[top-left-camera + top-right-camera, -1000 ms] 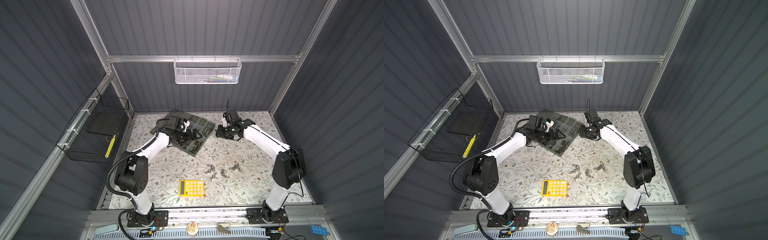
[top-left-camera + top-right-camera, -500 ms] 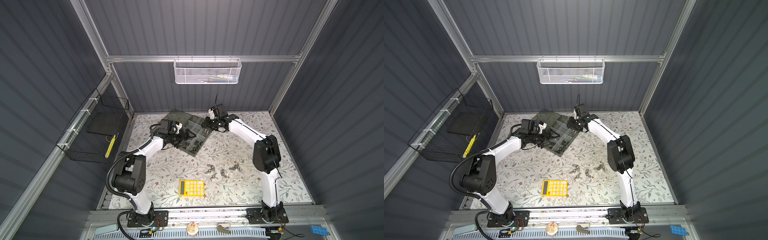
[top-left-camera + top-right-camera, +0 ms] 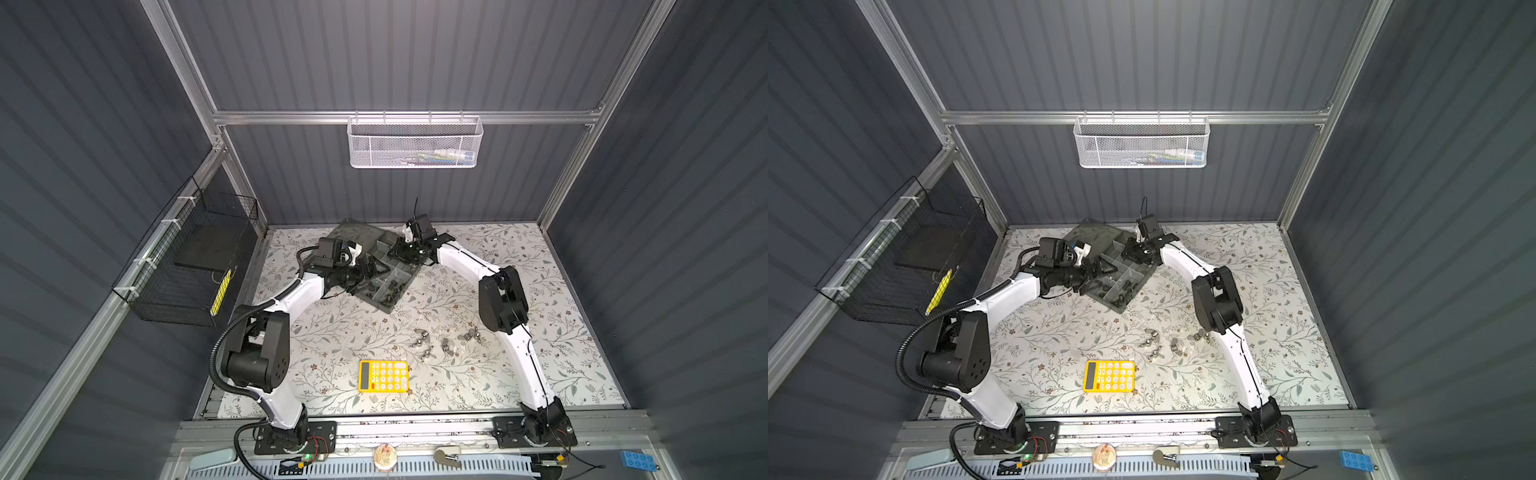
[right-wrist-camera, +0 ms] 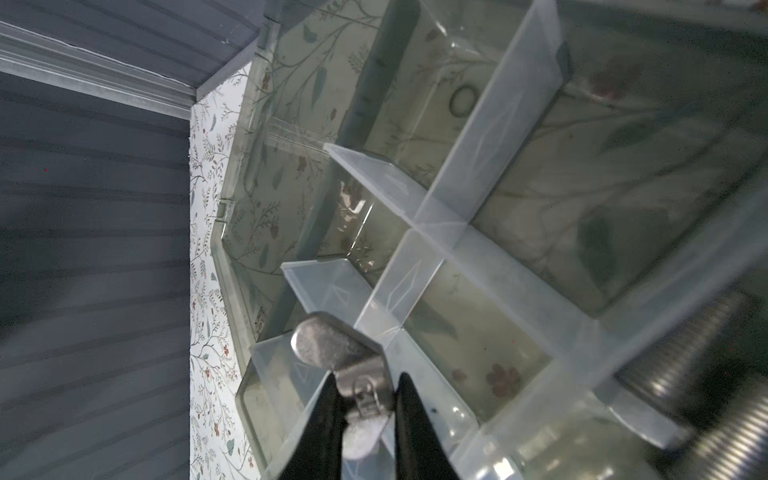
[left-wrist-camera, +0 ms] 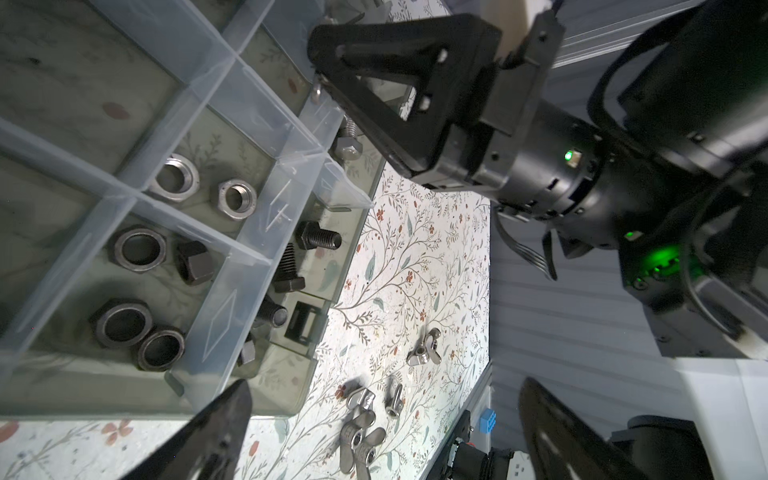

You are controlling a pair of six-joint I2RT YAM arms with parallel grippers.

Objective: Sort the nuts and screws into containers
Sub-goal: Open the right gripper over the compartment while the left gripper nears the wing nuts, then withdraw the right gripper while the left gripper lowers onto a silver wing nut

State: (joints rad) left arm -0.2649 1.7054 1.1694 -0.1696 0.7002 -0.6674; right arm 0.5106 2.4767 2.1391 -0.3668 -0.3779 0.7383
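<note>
Translucent compartments [image 5: 208, 75] hold black nuts [image 5: 139, 249], 2 silver nuts [image 5: 237, 199] and black screws [image 5: 318, 240].

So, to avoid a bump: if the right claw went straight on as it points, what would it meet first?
Most likely the pale divider of the organiser box, just beyond the wing nut the right claw grips; depth is unclear, perhaps the compartment floor beside it.

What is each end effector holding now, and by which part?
The right end effector pinches a silver wing nut by its middle hub; one ear sticks out free. The left end effector is open and holds nothing.
</note>
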